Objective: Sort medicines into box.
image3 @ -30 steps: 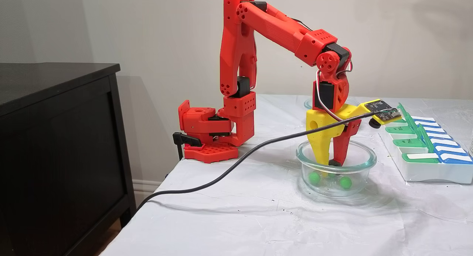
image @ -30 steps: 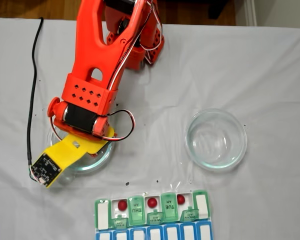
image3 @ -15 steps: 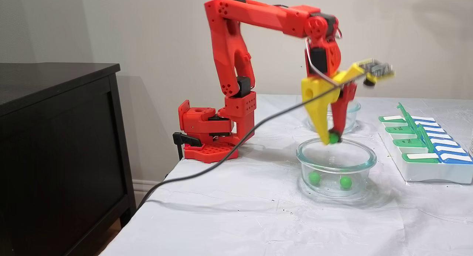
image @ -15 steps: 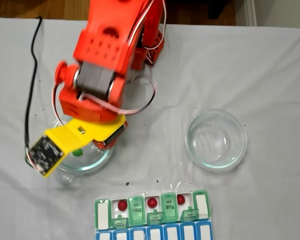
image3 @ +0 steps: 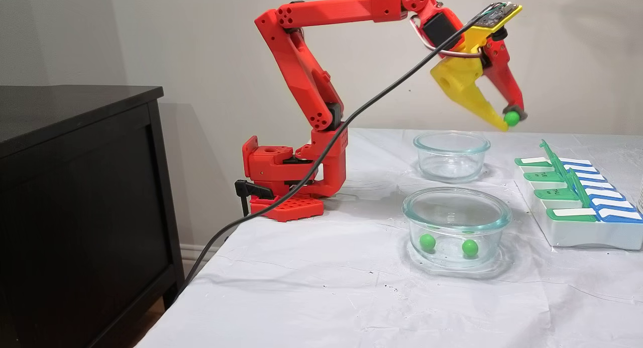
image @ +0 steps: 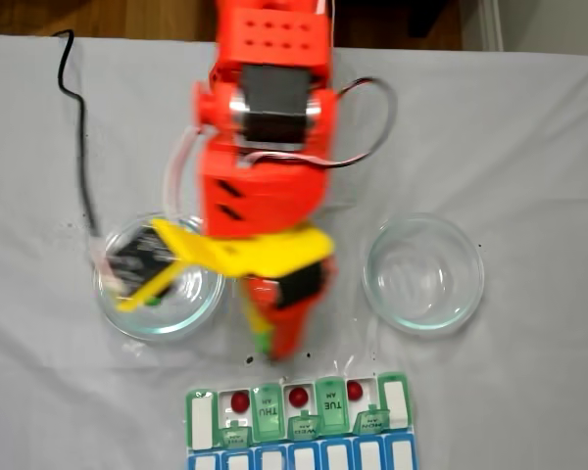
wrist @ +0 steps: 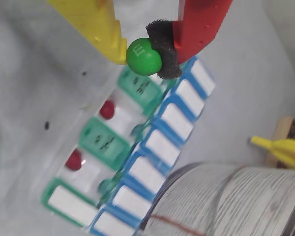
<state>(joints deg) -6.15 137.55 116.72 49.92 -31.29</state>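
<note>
From above, in a fixed view, I see my arm stretched over the worktop [image: 529, 127] toward the pill box [image: 204, 416] at the near edge. Three of its white compartments each hold a red pill [image: 239, 401], alternating with raised green lids. The glass dish on the left [image: 113, 313] shows a green pill under the yellow camera mount; the glass dish on the right [image: 423, 272] has nothing in it.

In the wrist view, my end effector [wrist: 143, 55] pinches a green pill [wrist: 143, 56] between the yellow finger and the red finger's black pad, above the pill box [wrist: 160, 147], where two red pills sit in open compartments.

From the side, in a fixed view, the end effector [image3: 511, 119] holds the green pill [image3: 511, 118] high above the worktop. The nearer dish [image3: 456, 207] holds two green pills [image3: 427, 242].
</note>
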